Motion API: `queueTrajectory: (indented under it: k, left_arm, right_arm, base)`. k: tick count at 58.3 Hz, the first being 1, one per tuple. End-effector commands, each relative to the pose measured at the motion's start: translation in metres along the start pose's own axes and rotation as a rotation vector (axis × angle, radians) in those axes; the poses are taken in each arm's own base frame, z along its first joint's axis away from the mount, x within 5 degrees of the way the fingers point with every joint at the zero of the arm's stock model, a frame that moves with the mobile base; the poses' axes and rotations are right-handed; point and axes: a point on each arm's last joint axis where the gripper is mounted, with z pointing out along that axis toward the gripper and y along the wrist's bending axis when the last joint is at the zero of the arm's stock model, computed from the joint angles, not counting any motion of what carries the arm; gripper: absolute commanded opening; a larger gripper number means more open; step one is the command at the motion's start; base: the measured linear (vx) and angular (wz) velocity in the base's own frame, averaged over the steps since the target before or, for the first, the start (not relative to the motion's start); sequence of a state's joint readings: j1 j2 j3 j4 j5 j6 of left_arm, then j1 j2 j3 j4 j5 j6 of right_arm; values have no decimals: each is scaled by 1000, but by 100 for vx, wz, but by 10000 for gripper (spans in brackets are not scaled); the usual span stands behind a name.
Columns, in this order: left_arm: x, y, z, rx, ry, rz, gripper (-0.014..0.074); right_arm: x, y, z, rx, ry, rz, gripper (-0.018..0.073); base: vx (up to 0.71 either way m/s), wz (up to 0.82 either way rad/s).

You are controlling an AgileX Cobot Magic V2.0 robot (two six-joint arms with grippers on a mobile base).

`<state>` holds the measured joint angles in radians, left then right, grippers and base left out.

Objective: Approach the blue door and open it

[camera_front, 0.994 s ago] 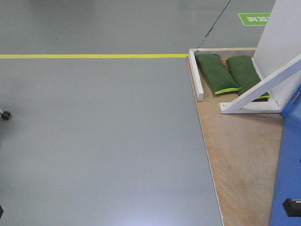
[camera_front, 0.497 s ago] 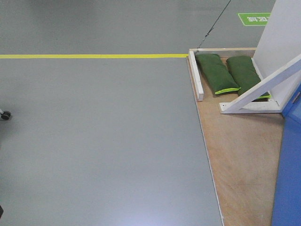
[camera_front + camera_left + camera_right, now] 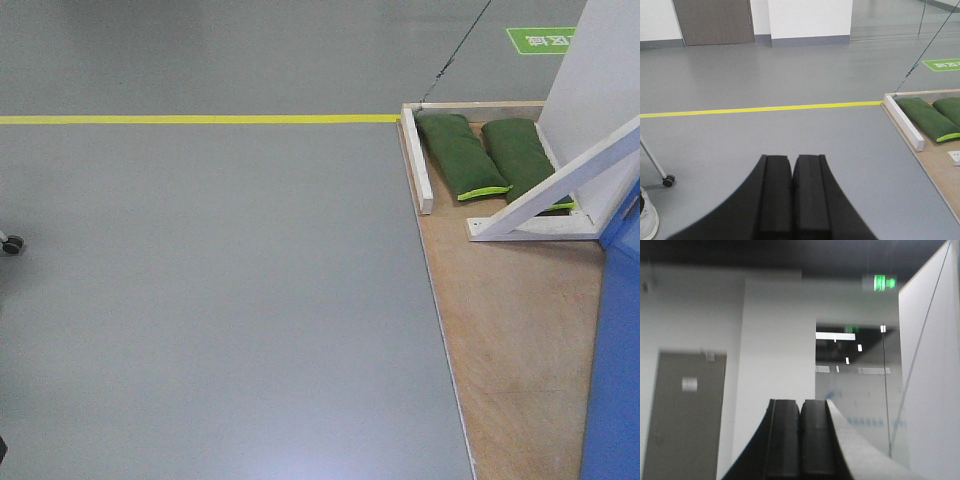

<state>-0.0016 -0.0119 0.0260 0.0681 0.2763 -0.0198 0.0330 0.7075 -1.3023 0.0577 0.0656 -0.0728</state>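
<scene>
Grey floor [image 3: 220,300], glossy, crossed by a yellow tape line [image 3: 200,119] that ends at the corner of a plywood base [image 3: 510,330]. Two green sandbags [image 3: 460,155] lie side by side on the base, just right of a white batten [image 3: 416,160]. The right one lies partly under a white diagonal brace [image 3: 570,175]. White panel [image 3: 600,70] stands upright behind. Green floor marking [image 3: 540,40] far right. Caster wheel [image 3: 12,243] at left edge. Thin cable [image 3: 460,45] slants up from the base corner.

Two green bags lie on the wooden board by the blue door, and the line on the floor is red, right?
Not quite. The line is yellow, not red, as the front-facing view shows. The rest is right: two green bags lie on the wooden board by the blue door.
</scene>
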Motion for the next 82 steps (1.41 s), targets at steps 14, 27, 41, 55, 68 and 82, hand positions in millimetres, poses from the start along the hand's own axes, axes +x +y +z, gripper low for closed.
queueTrajectory:
  k: [14, 27, 41, 55, 68, 82]
  left_arm:
    - [-17, 0, -4, 7, -124, -8, 73]
    - [-17, 0, -4, 7, -124, -8, 73]
    - [-17, 0, -4, 7, -124, -8, 73]
    - [-17, 0, -4, 7, -124, -8, 73]
    - [-17, 0, -4, 7, -124, -8, 73]
    - [-17, 0, -4, 7, -124, -8, 73]
  right_arm:
    - [-33, -17, 1, 166, -371, 146, 12]
    - [-16, -25, 11, 260, -261, 181, 12]
    - [-9, -14, 17, 131, -205, 229, 12]
    - [-10, -7, 18, 51, -209, 279, 12]
    - [-12, -7, 17, 49, -213, 257, 12]
    - [-6, -7, 22, 49, -196, 251, 12]
  base:
    - [0, 0]
    - [0, 0]
    - [0, 0]
    - [0, 0]
    - [0, 0]
    - [0, 0]
